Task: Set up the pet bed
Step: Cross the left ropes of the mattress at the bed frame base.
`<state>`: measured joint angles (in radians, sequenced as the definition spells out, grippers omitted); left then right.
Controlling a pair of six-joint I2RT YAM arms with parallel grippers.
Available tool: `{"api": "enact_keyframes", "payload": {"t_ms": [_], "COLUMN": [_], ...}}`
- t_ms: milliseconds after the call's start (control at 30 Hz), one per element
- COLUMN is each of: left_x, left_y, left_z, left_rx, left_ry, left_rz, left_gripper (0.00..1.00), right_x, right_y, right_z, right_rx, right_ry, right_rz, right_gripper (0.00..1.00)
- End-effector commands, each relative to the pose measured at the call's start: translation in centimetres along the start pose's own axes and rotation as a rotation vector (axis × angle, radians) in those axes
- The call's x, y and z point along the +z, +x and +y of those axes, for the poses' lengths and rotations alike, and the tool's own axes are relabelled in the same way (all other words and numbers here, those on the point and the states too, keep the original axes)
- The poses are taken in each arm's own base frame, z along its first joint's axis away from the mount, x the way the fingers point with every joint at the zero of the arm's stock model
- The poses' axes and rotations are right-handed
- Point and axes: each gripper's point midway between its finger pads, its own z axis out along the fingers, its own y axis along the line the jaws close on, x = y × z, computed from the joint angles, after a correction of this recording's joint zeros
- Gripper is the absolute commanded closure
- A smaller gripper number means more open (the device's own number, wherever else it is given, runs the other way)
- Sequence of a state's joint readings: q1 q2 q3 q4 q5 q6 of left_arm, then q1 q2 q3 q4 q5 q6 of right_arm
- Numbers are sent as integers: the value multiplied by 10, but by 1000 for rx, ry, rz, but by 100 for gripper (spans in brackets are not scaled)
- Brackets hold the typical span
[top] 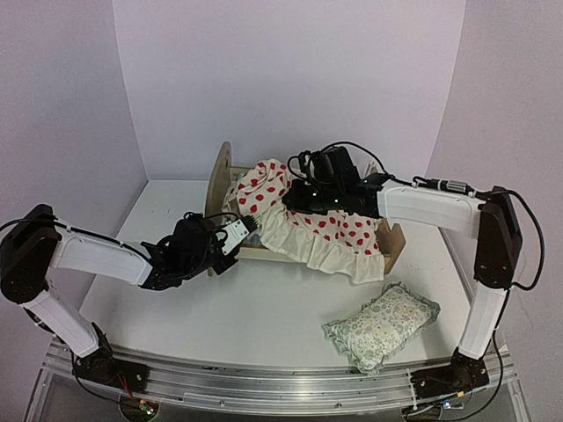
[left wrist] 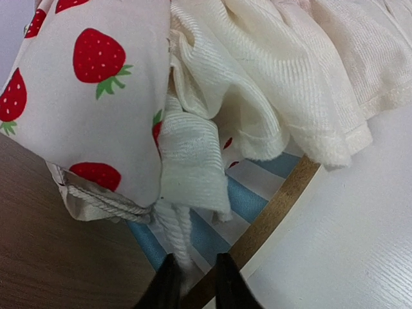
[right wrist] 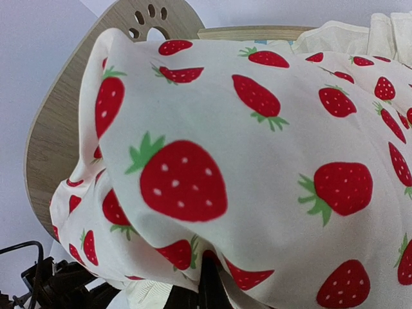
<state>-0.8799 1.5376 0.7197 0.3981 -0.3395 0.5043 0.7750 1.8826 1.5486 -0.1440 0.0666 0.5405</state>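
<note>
White table (top: 176, 303), lilac walls (top: 290, 70), left gripper (top: 250, 226) slightly parted, right gripper (top: 303, 195) pinching cushion (top: 339, 230)

Strawberry cushion (left wrist: 96, 96), cream frill (left wrist: 290, 77), striped pet bed (left wrist: 251, 203)

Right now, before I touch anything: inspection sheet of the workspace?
Surface: white table, no damage seen.
Job's things: pet bed upright, strawberry cushion draped across it, frill spilling over the near rail.
Clutter: floral pillow lying apart from the bed.
Tools: left tool slightly open, white twisted cord between its fingers; right tool shut, apparently pinching cushion fabric.
Cables: black cables looped above the right wrist.
Surroundings: plain lilac walls; nothing else seen.
</note>
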Motion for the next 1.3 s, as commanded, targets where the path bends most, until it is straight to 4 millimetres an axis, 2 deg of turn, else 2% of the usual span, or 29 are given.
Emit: {"api": "enact_keyframes", "payload": {"t_ms": [0,133,400,633,733,900,967,1033,1167,1267], "left_x": [0,-3,-10,-32,-39,-54,-59,-60,-49,-40], "left_y": [-25,-27,-32,-45,-45,-59,-67,-67,-57,-66], "left_z": [20,26,29,20,19,21,26,33,47,63], "left_rx": [-32,-37,-52,-139,-180,-281,-324,-342,-329,-282], "left_ry": [-70,-95,-75,77,107,180,182,150,23,-72], "left_rz": [-80,-92,-83,-63,-30,-1,-5,4,-5,-66], "left_gripper": [89,100,100,100,100,100,100,100,100,100], "right_x": [-1,-1,-2,3,6,13,16,22,28,28], "right_y": [-13,-12,-14,-17,-17,-16,-16,-14,-24,-35], "right_z": [6,5,6,6,7,8,9,9,13,16], "right_rx": [6,6,5,-1,-1,1,-2,-6,-20,-26], "right_ry": [-24,-20,-19,-14,-18,-22,-28,-34,-37,-40], "right_rz": [-36,-34,-41,-47,-45,-39,-34,-29,-53,-77], "right_gripper": [100,100,100,100,100,100,100,100,100,100]}}
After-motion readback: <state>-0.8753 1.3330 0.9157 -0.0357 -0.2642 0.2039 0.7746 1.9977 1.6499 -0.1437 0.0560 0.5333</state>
